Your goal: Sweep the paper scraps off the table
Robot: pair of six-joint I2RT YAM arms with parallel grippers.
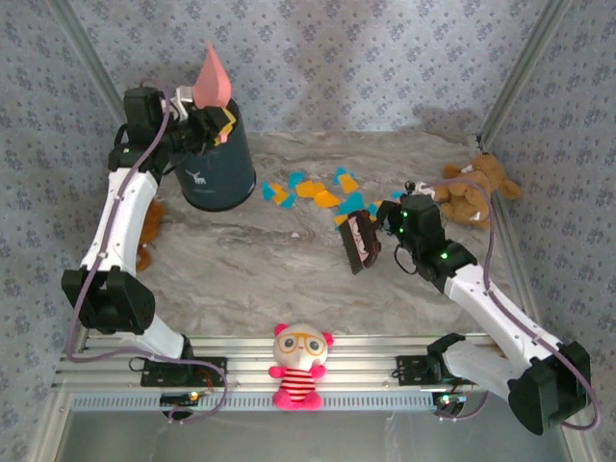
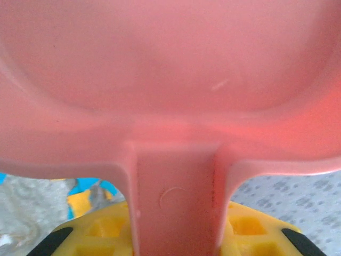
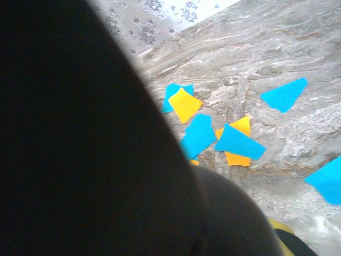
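Note:
Orange-yellow and teal paper scraps (image 1: 318, 188) lie scattered on the marbled table (image 1: 260, 260), right of a dark blue bin (image 1: 219, 166). My left gripper (image 1: 217, 120) is shut on the handle (image 2: 176, 202) of a pink dustpan (image 1: 212, 79), held tilted up above the bin's mouth. In the left wrist view the yellow fingers (image 2: 250, 229) flank that handle. My right gripper (image 1: 390, 219) is shut on a dark brush (image 1: 362, 241), held up above the table at the near edge of the scraps. In the right wrist view the brush (image 3: 80, 149) hides the jaws, with scraps (image 3: 234, 140) beyond it.
A brown teddy bear (image 1: 476, 188) lies at the right back corner. A pink-and-white doll (image 1: 300, 368) sits on the aluminium rail (image 1: 385, 346) at the front. Another brown toy (image 1: 149, 231) lies behind my left arm. Floral walls enclose the table.

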